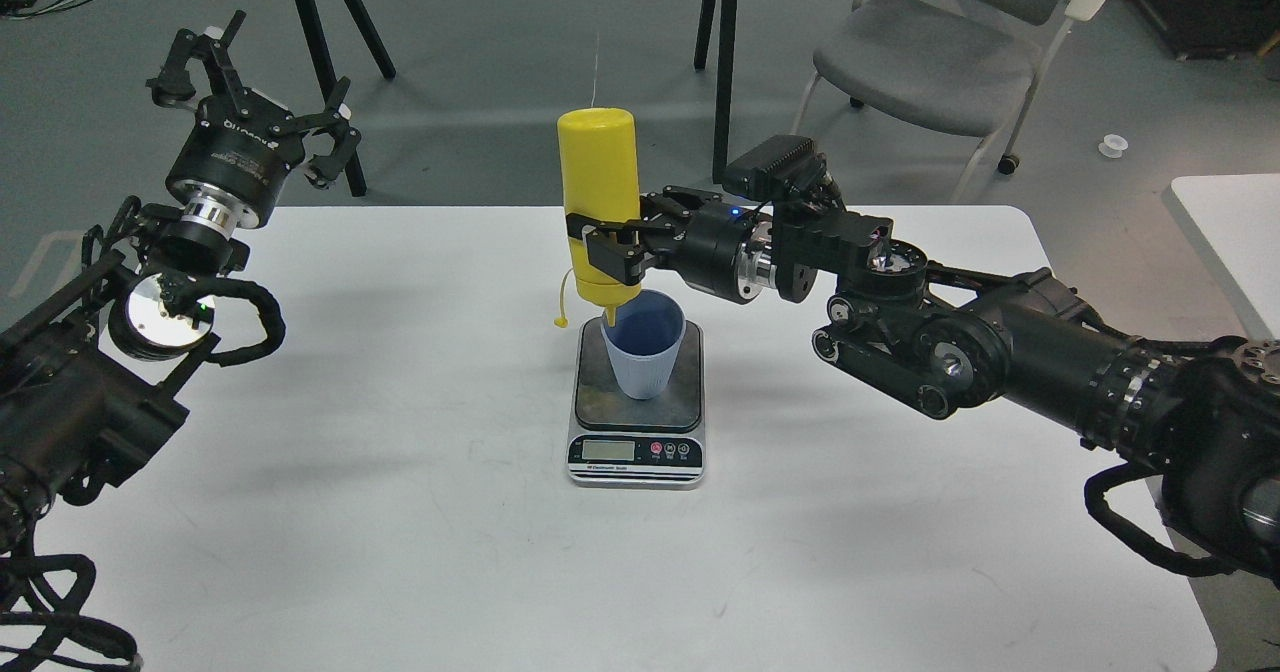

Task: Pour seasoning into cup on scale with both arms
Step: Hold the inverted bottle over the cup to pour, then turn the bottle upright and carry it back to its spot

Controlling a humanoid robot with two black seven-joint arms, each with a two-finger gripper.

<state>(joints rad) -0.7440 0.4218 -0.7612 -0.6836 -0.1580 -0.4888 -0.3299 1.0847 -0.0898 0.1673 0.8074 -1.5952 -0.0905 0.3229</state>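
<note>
The yellow seasoning bottle point(598, 192) hangs upside down, nozzle down at the left rim of the light-blue cup point(643, 347). Its cap strap dangles to the left of the cup. The cup stands upright on the dark plate of the scale point(637, 407), near the middle of the white table. My right gripper point(605, 247) comes in from the right and is shut on the bottle's lower body. My left gripper point(255, 87) is raised at the far left, beyond the table's back edge, fingers spread open and empty.
The white table point(400, 512) bears only the scale and cup. A grey chair point(930, 52) stands behind at the right. Black stand legs point(330, 22) rise behind the table. Another white table's corner point(1230, 242) shows at the right edge.
</note>
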